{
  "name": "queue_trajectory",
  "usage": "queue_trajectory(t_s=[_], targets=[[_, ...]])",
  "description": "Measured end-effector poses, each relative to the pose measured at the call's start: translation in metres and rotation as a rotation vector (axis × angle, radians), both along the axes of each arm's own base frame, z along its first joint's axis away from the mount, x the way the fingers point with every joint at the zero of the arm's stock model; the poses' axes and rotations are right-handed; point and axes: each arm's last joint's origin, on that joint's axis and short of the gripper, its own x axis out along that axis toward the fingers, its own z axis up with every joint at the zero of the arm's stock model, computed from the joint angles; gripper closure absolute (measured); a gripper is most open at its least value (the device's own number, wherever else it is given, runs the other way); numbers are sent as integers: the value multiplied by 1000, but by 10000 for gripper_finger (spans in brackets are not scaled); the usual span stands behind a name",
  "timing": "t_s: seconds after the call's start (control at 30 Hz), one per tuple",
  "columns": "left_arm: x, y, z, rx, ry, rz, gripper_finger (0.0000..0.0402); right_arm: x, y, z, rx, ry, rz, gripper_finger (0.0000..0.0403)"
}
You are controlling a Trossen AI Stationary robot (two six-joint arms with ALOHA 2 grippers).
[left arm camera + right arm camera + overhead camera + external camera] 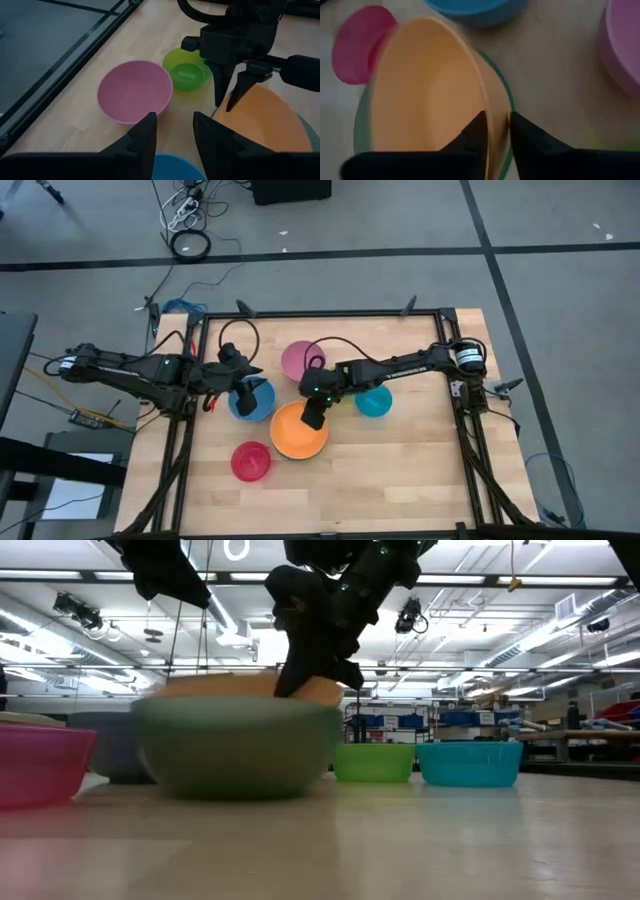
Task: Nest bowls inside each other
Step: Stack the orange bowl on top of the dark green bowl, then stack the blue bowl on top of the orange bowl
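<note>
The orange bowl (298, 432) sits inside the dark green bowl (235, 745), and its rim (230, 686) stands above the green one's. My right gripper (496, 125) is open over the orange bowl's far-right rim, one finger on each side of the wall. My left gripper (172, 132) hangs open above the blue bowl (250, 400) with nothing between its fingers. The pink bowl (135, 91), lime green bowl (187, 75), teal bowl (374, 401) and red bowl (250, 461) each rest on their bases on the table. My right gripper has one finger inside and one outside the orange bowl's rim (494, 107), slanting down from the table's far right. The fingers stand apart from each other. I cannot tell whether either finger touches the wall. The orange bowl rests in the dark green bowl.
A black frame (320, 313) runs around the wooden table. Bare wood lies along the near edge and at the near right (400, 480). The pink bowl stands just beyond the orange one, and the teal bowl is close on its right.
</note>
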Motion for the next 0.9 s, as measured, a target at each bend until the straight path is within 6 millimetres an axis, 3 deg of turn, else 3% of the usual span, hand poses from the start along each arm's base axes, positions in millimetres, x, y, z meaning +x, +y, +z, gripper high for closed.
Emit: queue_trajectory(t_s=[0.17,0.3,0.5,0.67,0.9], targets=[[0,0,0,7,6,5,264,-7,-1,2,-3,52,-19,269],[-7,4,-6,61,81,102,264,-18,-1,22,-60,43,-45,247],[-30,22,-28,43,273,373,264,-55,6,76,-290,2,-150,245],[-37,34,-46,-75,272,587,264,-84,12,113,-382,-73,-232,244],[-33,39,-78,-252,403,683,264,-97,17,130,-372,-130,-248,240]])
